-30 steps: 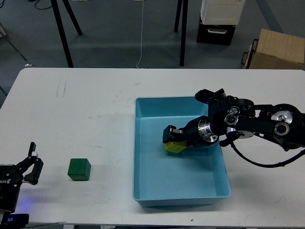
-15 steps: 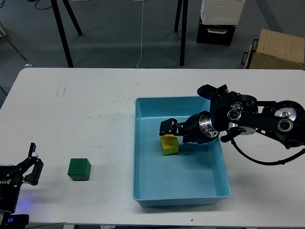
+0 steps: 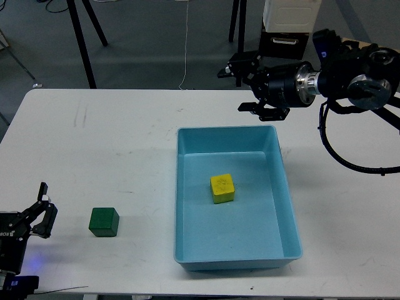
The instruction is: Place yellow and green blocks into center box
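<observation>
The yellow block (image 3: 222, 188) lies on the floor of the light blue box (image 3: 287, 206), a little left of its middle. The green block (image 3: 104, 222) sits on the white table, left of the box. My right gripper (image 3: 240, 86) is open and empty, held high above the box's far edge, its fingers (image 3: 232, 65) spread apart. My left gripper (image 3: 42, 211) is open and empty at the lower left, near the table's front edge, left of the green block.
The white table (image 3: 112, 144) stretches wide to the left of the box. Beyond its far edge are black stand legs (image 3: 81, 37), a black and white cabinet (image 3: 284, 31) and a wooden cabinet (image 3: 362, 65) on the floor.
My right gripper let go of the yellow block inside the box, then rose up and back to above the box's far edge. The left arm barely moved.
</observation>
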